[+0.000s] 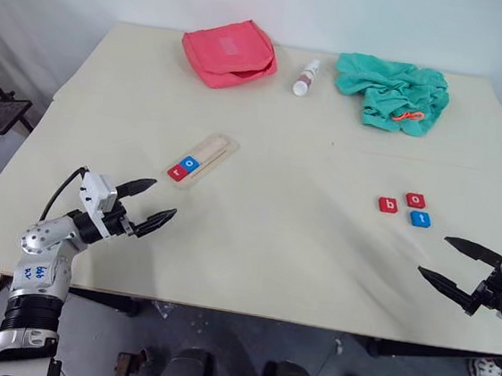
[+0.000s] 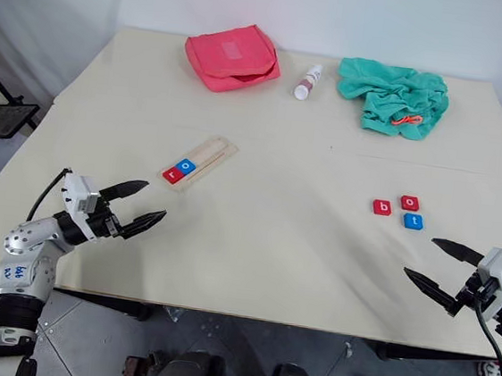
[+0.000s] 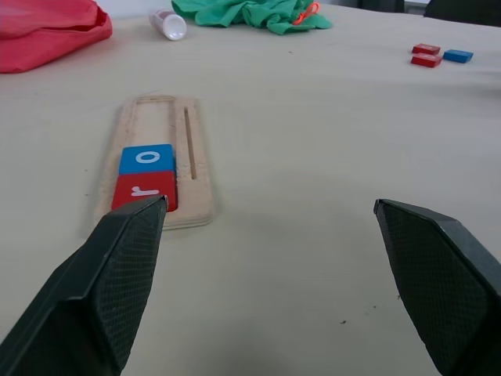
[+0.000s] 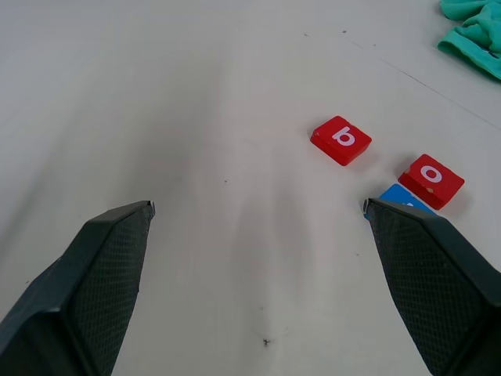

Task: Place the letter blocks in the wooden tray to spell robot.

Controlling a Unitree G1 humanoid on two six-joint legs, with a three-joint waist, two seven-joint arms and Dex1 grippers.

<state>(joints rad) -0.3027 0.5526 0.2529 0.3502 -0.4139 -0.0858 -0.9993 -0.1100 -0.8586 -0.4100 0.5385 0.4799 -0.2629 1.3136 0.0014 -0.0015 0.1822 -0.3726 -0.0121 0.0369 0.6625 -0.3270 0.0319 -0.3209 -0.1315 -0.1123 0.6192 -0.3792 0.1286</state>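
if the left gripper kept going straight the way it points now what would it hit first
Probably the near end of the pale wooden tray, at the red r tile; the left gripper may pass just beside it, depth is unclear.

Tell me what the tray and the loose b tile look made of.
The long pale wooden tray looks like unfinished light wood, matte, with a routed groove. The red square b tile looks like smooth painted wood or plastic; its slight sheen leaves that open.

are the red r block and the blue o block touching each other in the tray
Touching. The left wrist view shows the red r block and the blue o block edge to edge in the wooden tray, no gap between.
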